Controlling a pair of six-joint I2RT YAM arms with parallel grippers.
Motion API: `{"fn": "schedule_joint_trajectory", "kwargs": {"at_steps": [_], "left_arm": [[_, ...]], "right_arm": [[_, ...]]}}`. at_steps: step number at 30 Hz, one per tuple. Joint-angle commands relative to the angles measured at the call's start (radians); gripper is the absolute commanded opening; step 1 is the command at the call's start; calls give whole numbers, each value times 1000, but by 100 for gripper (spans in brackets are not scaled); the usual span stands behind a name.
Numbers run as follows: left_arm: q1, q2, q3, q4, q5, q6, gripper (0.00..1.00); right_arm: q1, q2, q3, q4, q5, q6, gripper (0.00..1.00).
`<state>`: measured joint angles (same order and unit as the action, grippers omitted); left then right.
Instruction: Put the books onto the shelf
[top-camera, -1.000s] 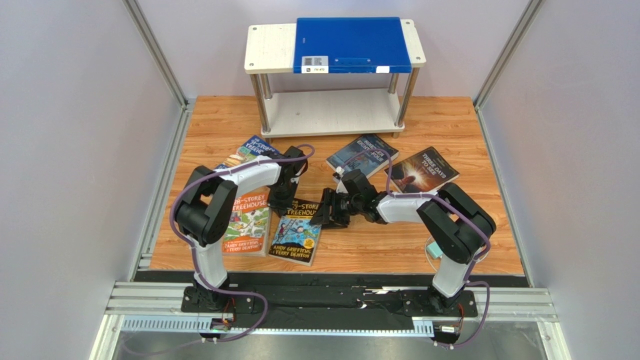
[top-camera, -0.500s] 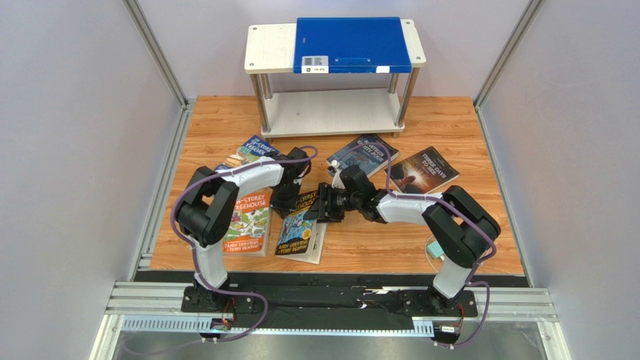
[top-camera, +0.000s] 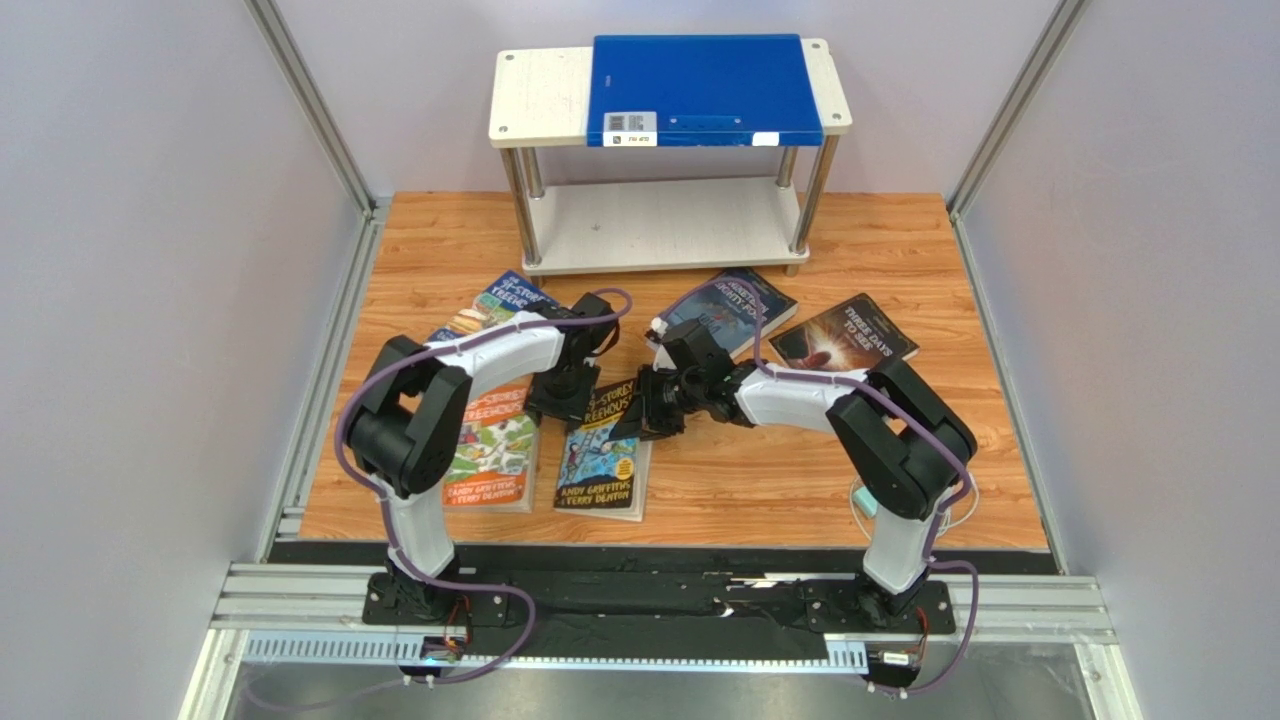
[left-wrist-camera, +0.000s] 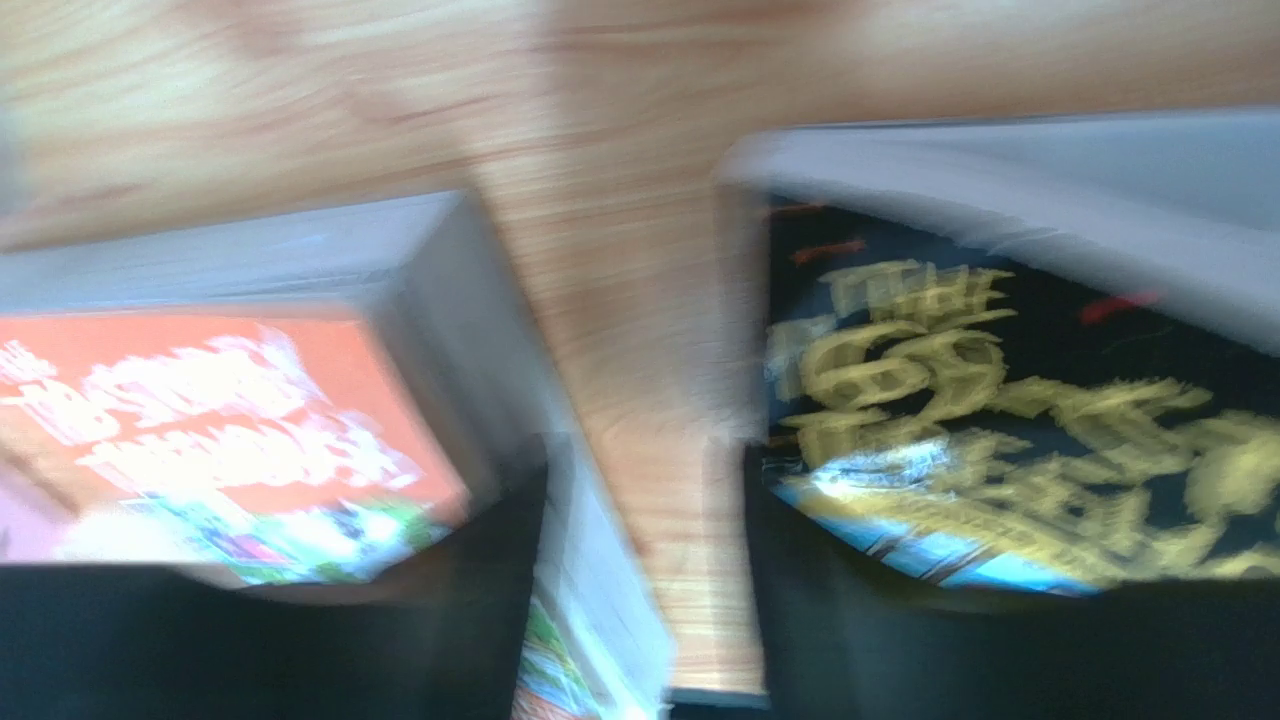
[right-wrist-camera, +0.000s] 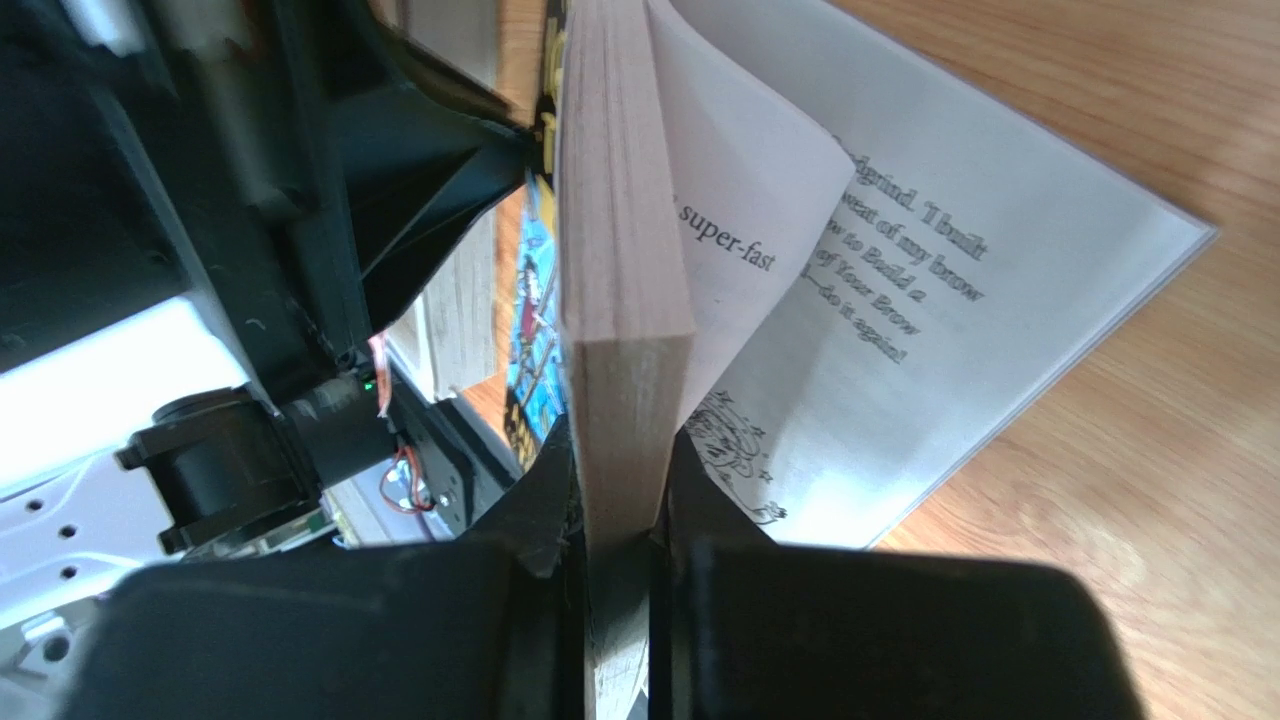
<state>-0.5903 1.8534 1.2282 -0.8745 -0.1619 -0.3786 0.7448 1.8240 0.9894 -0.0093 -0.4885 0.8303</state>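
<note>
The dark Treehouse book (top-camera: 601, 462) with a yellow title lies mid-table. Its right edge is raised, and my right gripper (top-camera: 649, 410) is shut on it. In the right wrist view the jaws clamp the page block (right-wrist-camera: 624, 300) of the dark book, while a loose printed leaf (right-wrist-camera: 902, 300) hangs open onto the wood. My left gripper (left-wrist-camera: 646, 510) is open over bare wood, between the orange book (left-wrist-camera: 196, 405) and the dark book (left-wrist-camera: 1022, 435). The blue Treehouse book (top-camera: 505, 299), navy book (top-camera: 730, 308) and black-brown book (top-camera: 846, 338) lie flat. The shelf (top-camera: 661, 225) stands at the back.
A large blue folder (top-camera: 703, 87) covers most of the shelf's top board (top-camera: 534, 93). A small pale object (top-camera: 872, 503) lies by the right arm's base. Grey walls and metal posts enclose the wooden table (top-camera: 751, 480) on three sides.
My right gripper moved in and shut on the dark book's right edge, tilting it up. My left gripper opened and drew slightly back from that book.
</note>
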Motion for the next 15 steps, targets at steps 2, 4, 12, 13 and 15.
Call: {"fn": "schedule_joint_trajectory", "kwargs": {"at_steps": [2, 4, 12, 13, 15], "left_arm": [[-26, -207, 22, 9, 7, -19, 78], [-25, -299, 24, 12, 19, -6, 90], [-25, -572, -55, 162, 228, 10, 100], [-25, -598, -91, 192, 246, 10, 100], [-23, -673, -133, 289, 312, 17, 100]], "right_arm": [[-18, -103, 8, 23, 42, -85, 0], [-51, -174, 0, 54, 9, -120, 0], [-172, -423, 2, 68, -139, -177, 0], [-182, -448, -4, 80, -181, -165, 0], [-211, -508, -14, 104, -225, -151, 0]]}}
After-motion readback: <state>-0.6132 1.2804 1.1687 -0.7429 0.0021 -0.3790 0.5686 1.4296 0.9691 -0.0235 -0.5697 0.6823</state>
